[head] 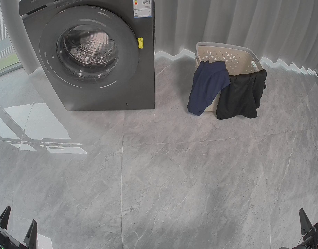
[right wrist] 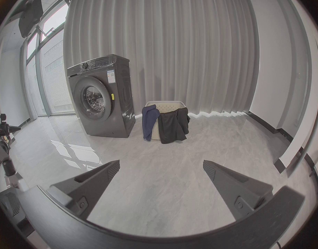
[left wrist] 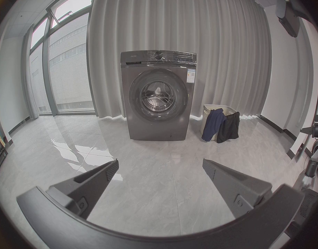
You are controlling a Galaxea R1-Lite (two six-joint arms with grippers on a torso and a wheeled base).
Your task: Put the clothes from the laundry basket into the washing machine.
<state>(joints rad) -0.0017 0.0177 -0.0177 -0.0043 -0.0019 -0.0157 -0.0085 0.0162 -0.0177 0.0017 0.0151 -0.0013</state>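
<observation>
- Loosely draped over the front rim of the cream laundry basket: a navy garment and a black garment.
- Both the left gripper and right gripper hold their fingers wide, empty.

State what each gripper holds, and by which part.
Nothing is held. Left gripper and right gripper are open; navy garment and black garment hang over the laundry basket.

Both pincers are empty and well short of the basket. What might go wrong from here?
1. The washing machine door is shut, so a garment brought over first would have nowhere to go.
2. The navy garment and black garment hang over the laundry basket rim, down its outside. Pulling one might tip the basket or trail cloth along the floor.
</observation>
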